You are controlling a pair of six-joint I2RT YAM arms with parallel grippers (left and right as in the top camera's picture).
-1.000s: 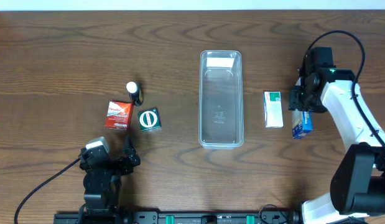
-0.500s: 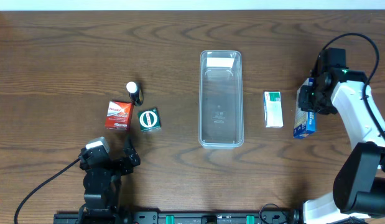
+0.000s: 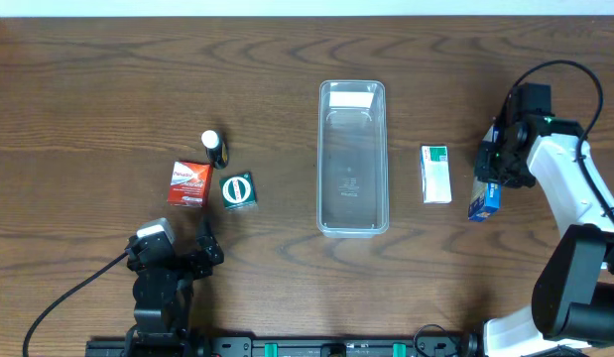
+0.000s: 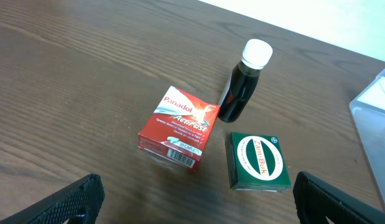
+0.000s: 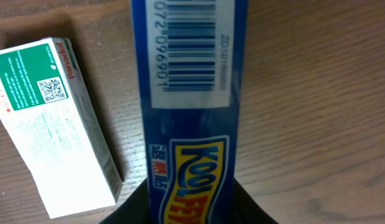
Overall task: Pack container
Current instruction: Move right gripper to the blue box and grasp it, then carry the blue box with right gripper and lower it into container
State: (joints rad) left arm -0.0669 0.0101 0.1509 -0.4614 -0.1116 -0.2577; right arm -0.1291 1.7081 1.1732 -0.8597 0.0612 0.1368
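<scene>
Right hand (image 3: 493, 169) clenched on blue Kool Fever box (image 5: 191, 124), far right. Clear container (image 3: 352, 183) at centre, to that hand's left, long axis front-to-back. Green-white carton (image 3: 435, 174) lies between them. Right arm nearer. Left hand (image 4: 196, 186) released, grasping nothing.

This is plainly a robot lab bench, not anyone's home: a white arm (image 3: 569, 183) and a black arm (image 3: 163, 278) sit at a wood-grain worktop (image 3: 108, 79), with a black cable (image 3: 68, 297) trailing loose and a mounting rail (image 3: 316, 347) along the near edge. Pharmacy goods lie like test pieces around a clear tub (image 3: 352, 159): a Panadol box (image 4: 178, 127), a Zam-Buk box (image 4: 259, 160), a dark bottle (image 4: 242, 87) and a white-and-green box (image 3: 435, 174). The right claw (image 3: 488, 177) grips a blue box (image 5: 191, 124).
</scene>
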